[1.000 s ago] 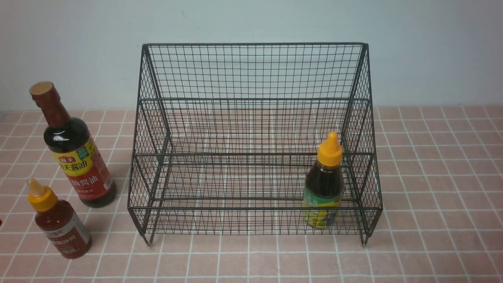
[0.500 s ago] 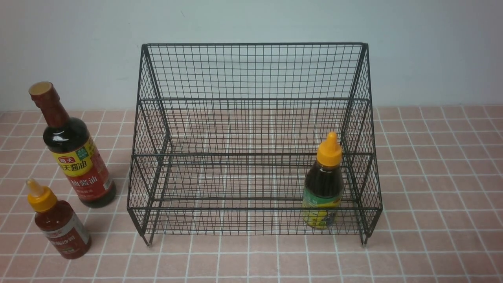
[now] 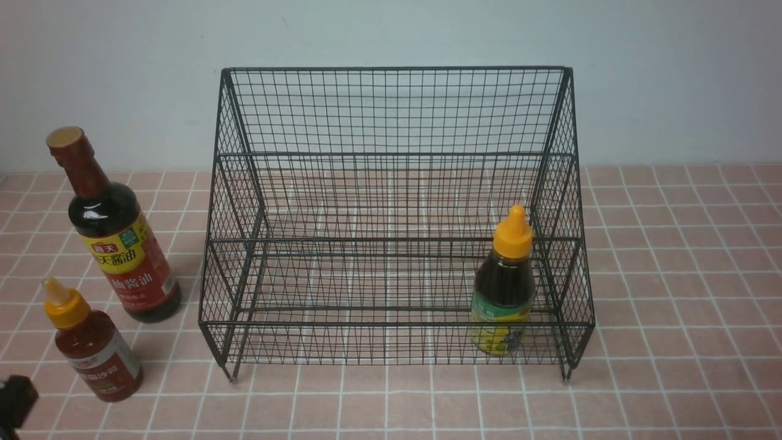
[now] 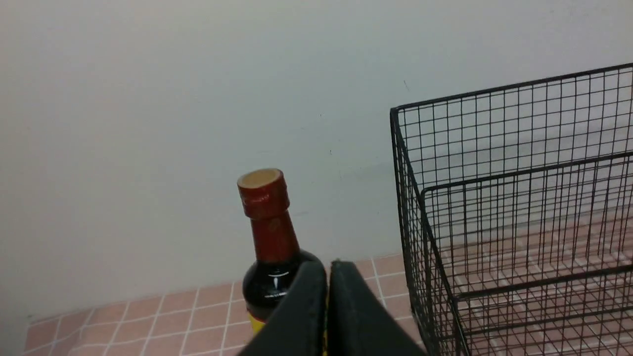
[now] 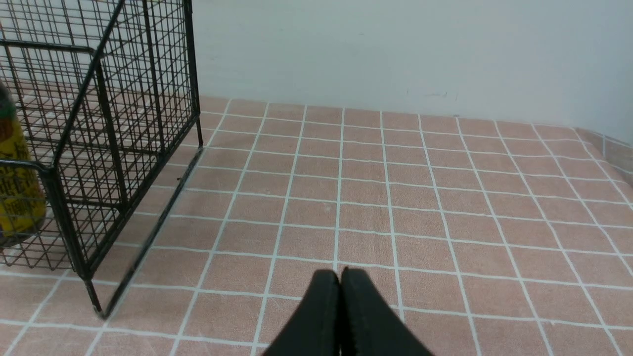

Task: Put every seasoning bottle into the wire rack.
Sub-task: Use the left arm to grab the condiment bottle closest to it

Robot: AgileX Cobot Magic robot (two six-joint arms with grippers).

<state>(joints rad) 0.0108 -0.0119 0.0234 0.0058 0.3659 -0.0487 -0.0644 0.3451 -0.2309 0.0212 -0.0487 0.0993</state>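
Two bottles stand upright on the bench (image 3: 672, 366) outside the wire rack (image 3: 391, 68), both nearer my left jaws, closed and empty: red-sauce squeeze bottle (image 3: 95, 351) just ahead, soy-sauce bottle (image 3: 119, 244) behind it. Orange-capped bottle (image 3: 504, 293) sits racked. Right jaws closed, empty.

Left gripper (image 4: 328, 265) and right gripper (image 5: 340, 272) have tapered fingers (image 5: 316, 311) (matte black).
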